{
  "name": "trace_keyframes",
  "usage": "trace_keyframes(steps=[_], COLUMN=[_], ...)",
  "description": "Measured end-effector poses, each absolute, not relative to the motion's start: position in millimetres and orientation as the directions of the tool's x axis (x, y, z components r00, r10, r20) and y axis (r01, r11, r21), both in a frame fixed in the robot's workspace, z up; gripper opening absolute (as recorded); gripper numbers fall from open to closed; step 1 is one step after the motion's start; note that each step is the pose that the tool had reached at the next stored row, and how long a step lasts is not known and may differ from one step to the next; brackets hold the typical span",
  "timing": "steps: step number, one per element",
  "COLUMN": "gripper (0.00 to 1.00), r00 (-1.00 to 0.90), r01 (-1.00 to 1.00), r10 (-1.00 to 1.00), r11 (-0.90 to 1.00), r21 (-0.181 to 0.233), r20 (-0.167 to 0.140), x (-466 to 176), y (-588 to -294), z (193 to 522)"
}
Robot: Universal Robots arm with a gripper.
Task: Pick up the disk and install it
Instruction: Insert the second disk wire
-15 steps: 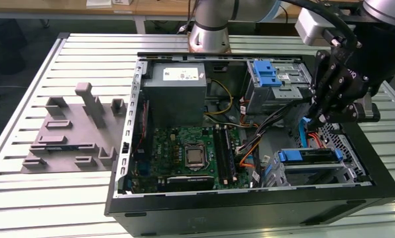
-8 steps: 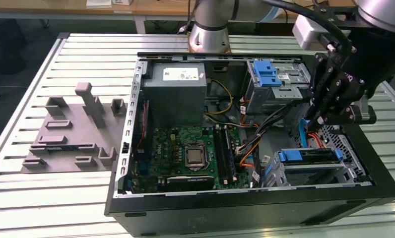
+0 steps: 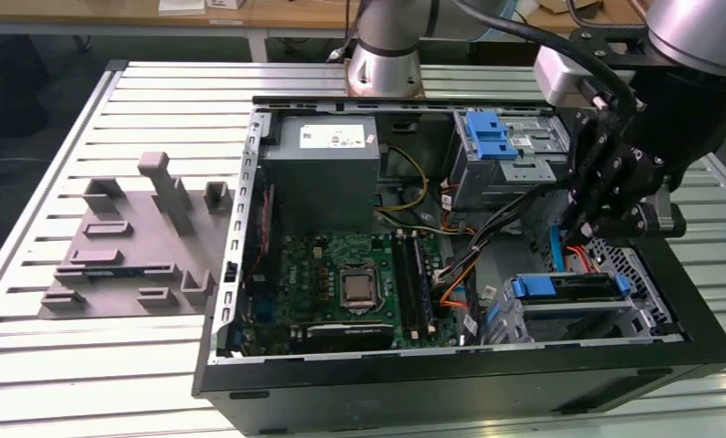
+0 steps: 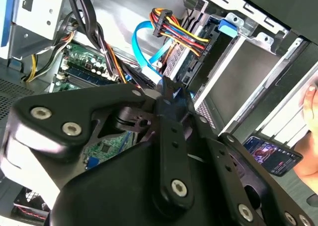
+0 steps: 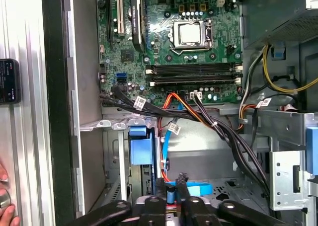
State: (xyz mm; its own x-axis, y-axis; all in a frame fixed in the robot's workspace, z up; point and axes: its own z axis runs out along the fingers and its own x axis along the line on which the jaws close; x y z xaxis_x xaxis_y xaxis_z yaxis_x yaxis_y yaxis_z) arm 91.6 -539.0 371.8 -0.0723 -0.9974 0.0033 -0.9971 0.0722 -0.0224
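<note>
We see the black gripper (image 3: 606, 214) lowered inside the open computer case (image 3: 461, 383), at the exterior view's right, just above the drive bay where the disk (image 3: 570, 287) sits in its blue bracket; in the first wrist view its 2 fingers (image 5: 171, 196) are pressed close together around a blue cable (image 5: 198, 189), though we cannot tell whether they truly pinch it. The grey power-supply box (image 3: 326, 173) carries a white sticker (image 3: 337, 137) whose print we cannot read, and the green motherboard (image 3: 351, 283) lies below it. A phone (image 4: 272, 154) is seen by a person's hand beside the case.
</note>
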Motion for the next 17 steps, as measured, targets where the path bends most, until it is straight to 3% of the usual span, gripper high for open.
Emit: trace_keyframes(steps=[1, 17], gripper=[0.17, 0.16], r00=[-0.072, -0.072], r01=[-0.997, -0.997], r10=[-0.997, -0.997], r11=[0.072, 0.072], r21=[-0.023, -0.022], r20=[0.004, 0.004], x=[92, 94], y=[-539, -551], z=[371, 357])
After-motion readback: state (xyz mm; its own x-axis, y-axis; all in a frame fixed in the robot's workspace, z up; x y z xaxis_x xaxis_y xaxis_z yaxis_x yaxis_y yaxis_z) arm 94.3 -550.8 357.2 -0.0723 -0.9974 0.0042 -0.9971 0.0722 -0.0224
